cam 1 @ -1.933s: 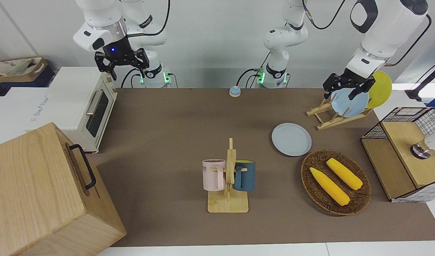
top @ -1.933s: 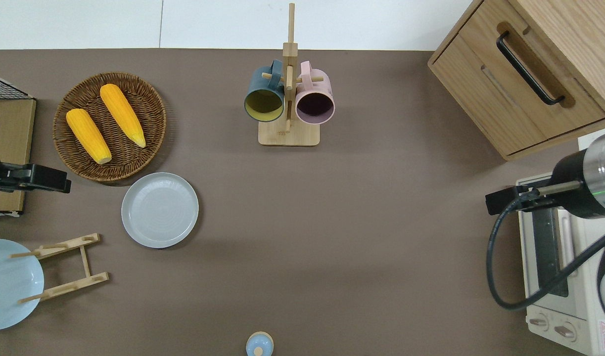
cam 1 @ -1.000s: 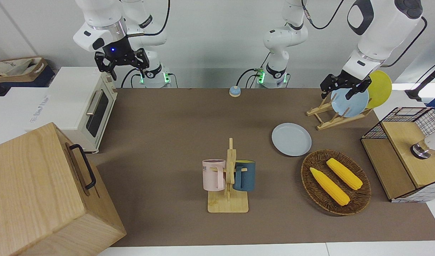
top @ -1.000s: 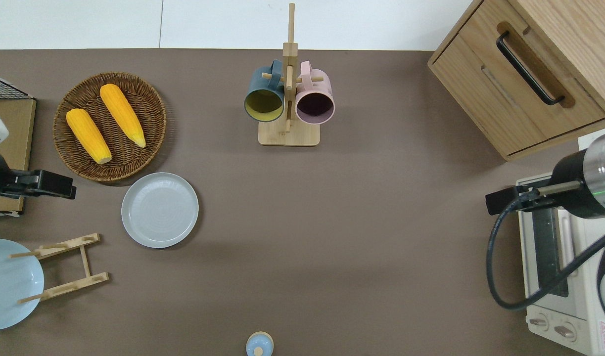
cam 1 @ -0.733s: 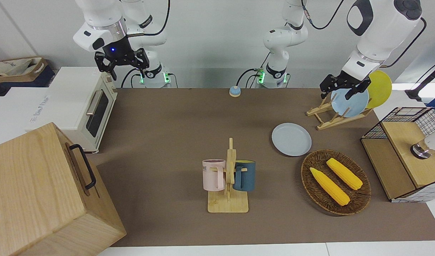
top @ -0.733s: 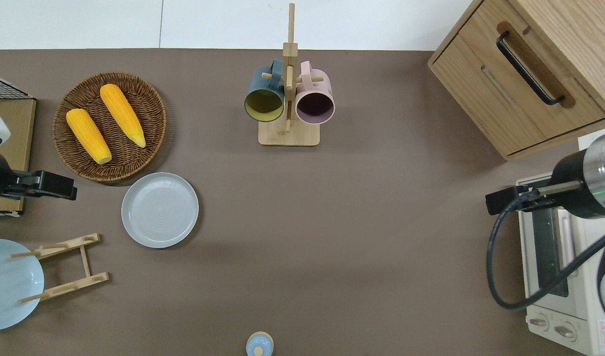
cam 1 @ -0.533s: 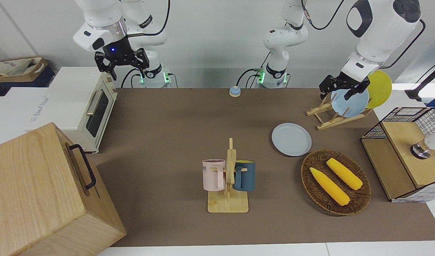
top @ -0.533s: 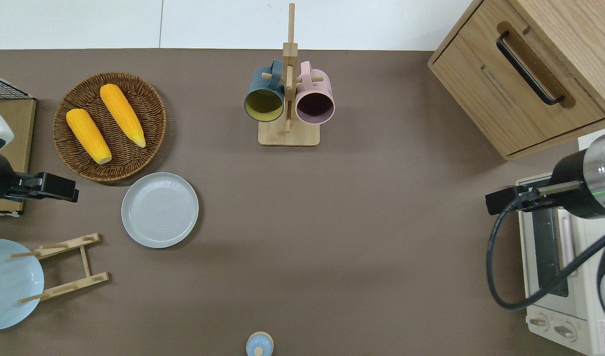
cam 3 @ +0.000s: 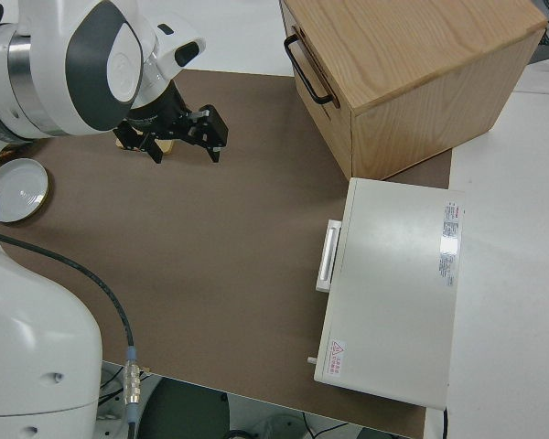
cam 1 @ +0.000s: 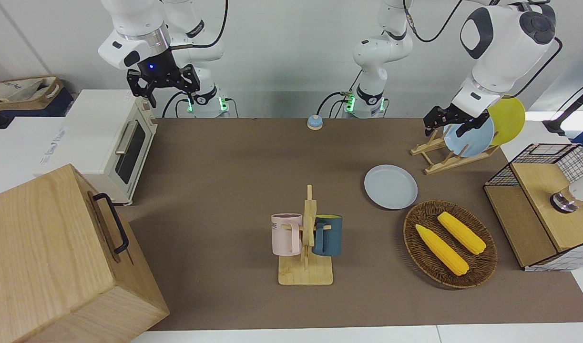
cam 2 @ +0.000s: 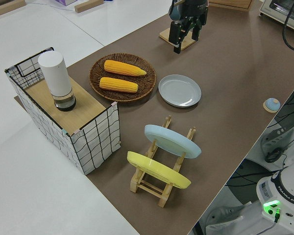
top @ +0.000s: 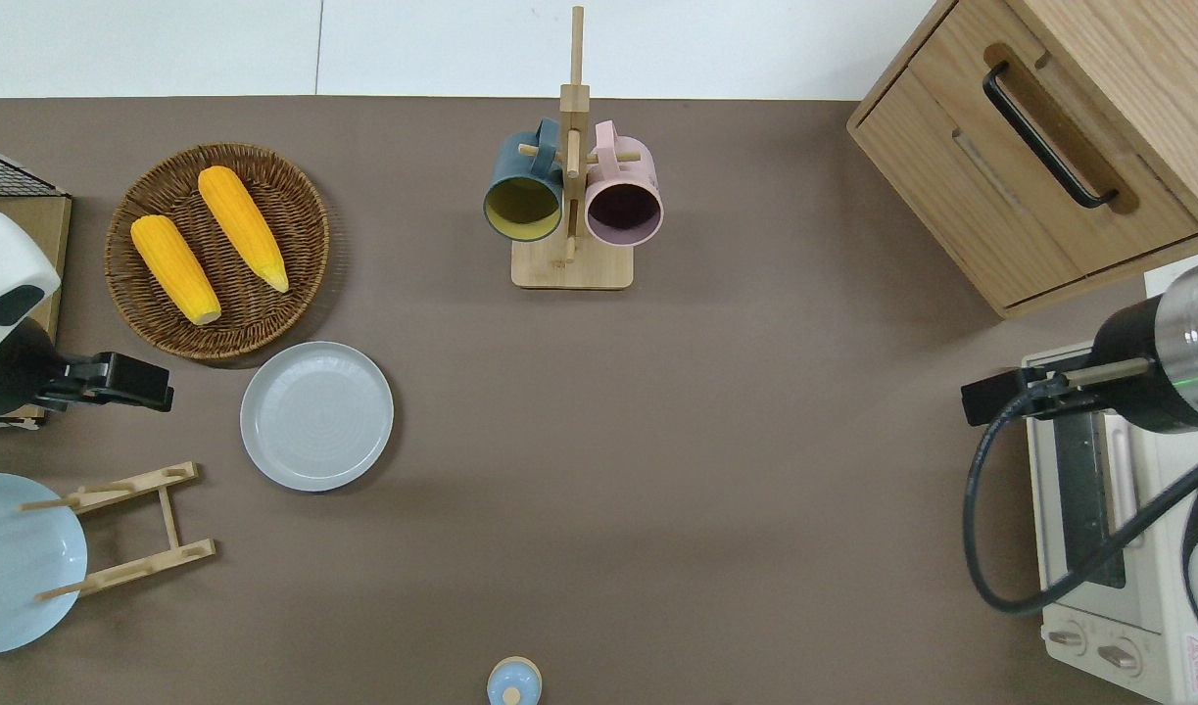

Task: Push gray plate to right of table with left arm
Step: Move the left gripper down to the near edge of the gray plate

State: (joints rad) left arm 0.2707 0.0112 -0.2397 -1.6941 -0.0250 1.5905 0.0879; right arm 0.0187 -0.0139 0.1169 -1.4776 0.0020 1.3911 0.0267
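Right now the round, shallow, pale gray plate (top: 316,415) lies flat on the brown tabletop (top: 706,441), hollow face up. Being round, it has no long axis and points no particular way. It sits toward the left arm's end of the tabletop, well apart from the right arm's end. A round brown wicker basket (top: 319,235) with two yellow corn cobs (top: 172,269) in it is just beside the plate and farther from the robots; the left side view shows a thin strip of bare tabletop between the two rims. A slatted wooden plate rack (top: 128,529) stands nearer to the robots than the gray plate, apart from it, and carries a deeper sky-blue plate (cam 1: 470,138) and a yellow plate (cam 1: 510,119), both on edge.

The left arm's black claw (top: 153,384) is up in the air over bare tabletop, between the gray plate and the left arm's end of the tabletop, near the plate but not touching it. Its fingers are spread apart and hold nothing.

The right arm is parked; its claw (cam 1: 169,90) is also spread wide and empty.

Near the middle of the tabletop, far from the robots, a wooden mug rack (top: 571,264) holds a dark blue mug (top: 522,196) and a pink mug (top: 623,201), well apart from the gray plate.
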